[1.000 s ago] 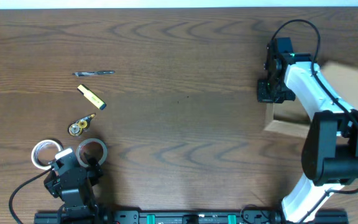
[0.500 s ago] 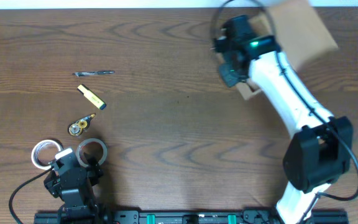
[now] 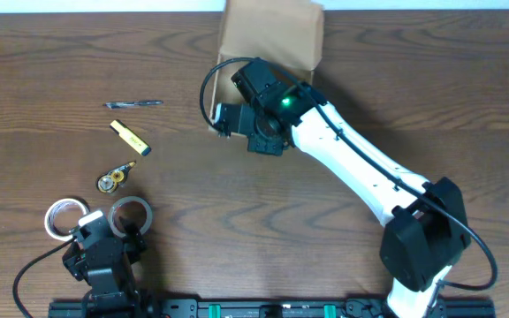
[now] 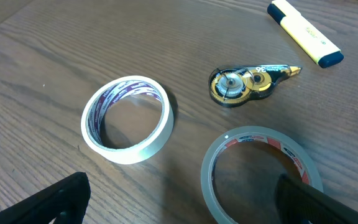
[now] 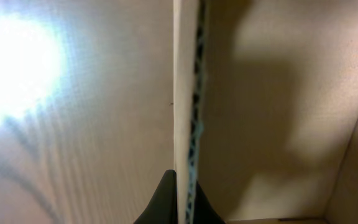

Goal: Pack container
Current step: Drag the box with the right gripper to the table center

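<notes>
Ana: Leftward, and a long way. A second ago the cardboard box (image 3: 272, 31) sat at the right edge of the tabletop (image 3: 325, 256). Now it lies at the far edge, near the middle, with the right arm stretched across to it.

Ben: Is the right hand (image 5: 182, 200) holding it?

Ana: Yes. The wrist view shows its two fingertips pinched on the top edge of one wall, with the corrugation showing and the box's bare inside to the right. A wall grip like that lets the arm shift the whole box without touching the lid flap. Whether the box is sliding or lifted, I cannot tell.

Ben: Why bring it over?

Ana: My guess is to put it within reach of both arms. Everything to be packed lies on the left side: a pen (image 3: 133, 104), a yellow highlighter (image 3: 129, 137), a correction tape dispenser (image 3: 113, 178), a white tape roll (image 4: 126, 118) and a clear tape roll (image 4: 260, 171). All are well apart from the box.

Ben: And the left hand (image 4: 185, 208)?

Ana: Its fingers are spread wide, low over the two rolls, the clear one nearest its tips. It grips nothing. It looks parked there, ready for a first pick once the box is set down. I see nothing inside the box yet.
</notes>
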